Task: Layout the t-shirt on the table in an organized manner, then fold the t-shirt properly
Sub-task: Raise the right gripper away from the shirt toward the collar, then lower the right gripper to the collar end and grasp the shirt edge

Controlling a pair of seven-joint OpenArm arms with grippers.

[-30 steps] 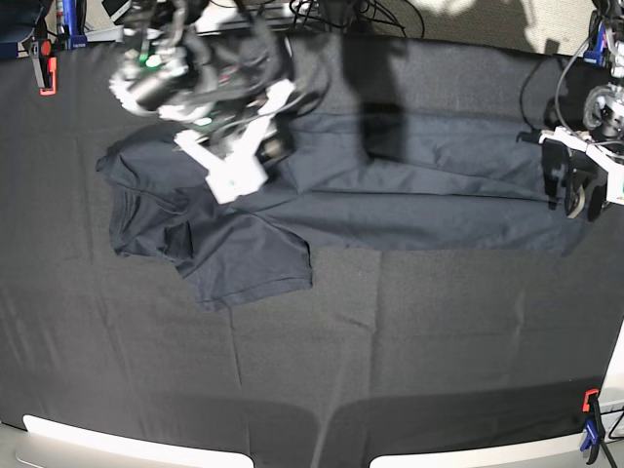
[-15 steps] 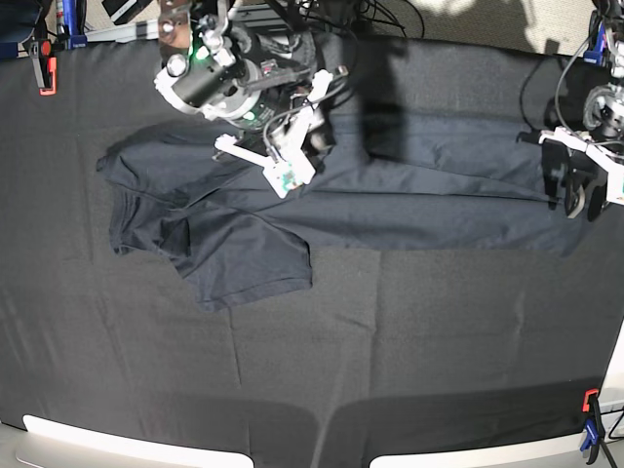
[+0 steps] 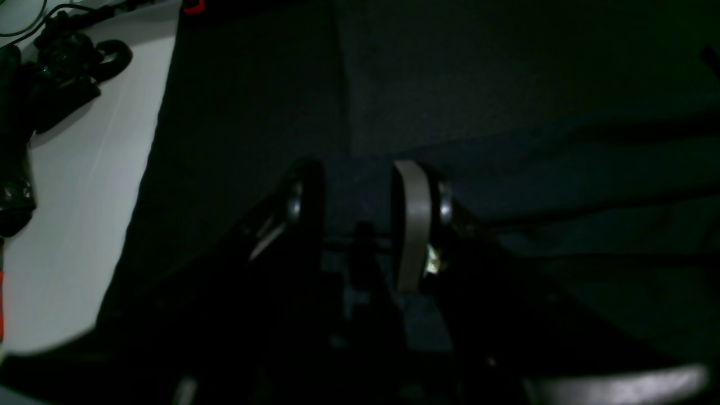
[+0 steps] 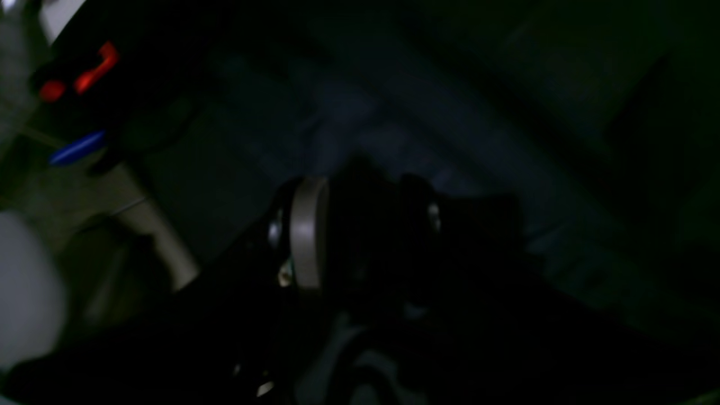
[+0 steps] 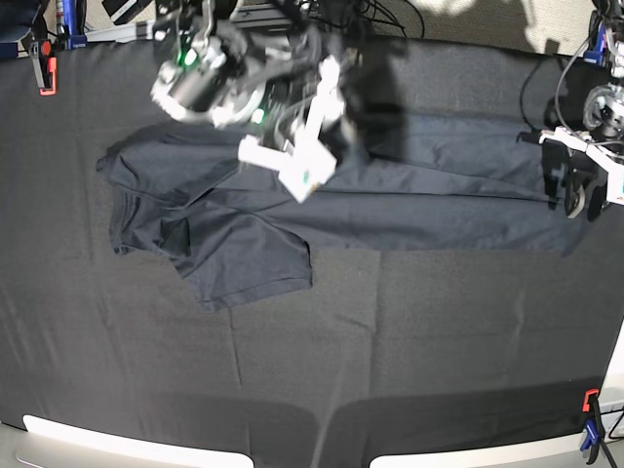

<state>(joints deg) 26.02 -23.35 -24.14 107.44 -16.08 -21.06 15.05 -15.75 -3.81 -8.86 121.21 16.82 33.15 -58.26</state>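
The dark t-shirt (image 5: 429,205) lies spread across the far half of the table (image 5: 390,370), with a sleeve bunched and folded at the left (image 5: 244,263). My right gripper (image 5: 304,174) hovers over the shirt's upper middle. In the right wrist view (image 4: 365,219) it is blurred, with a dark mass between the fingers, so its state is unclear. My left gripper (image 5: 575,195) sits at the shirt's right end. In the left wrist view (image 3: 357,191) its fingers stand apart above the cloth (image 3: 562,169).
An orange clamp (image 5: 45,68) is at the far left corner and another clamp (image 5: 591,429) at the near right corner. Cables (image 5: 331,15) lie along the far edge. A pale rim (image 3: 84,197) with black cables (image 3: 62,62) borders the cloth.
My right arm has swung to the right over the shirt's upper part and turned. The left arm and the shirt's outline have not visibly moved.
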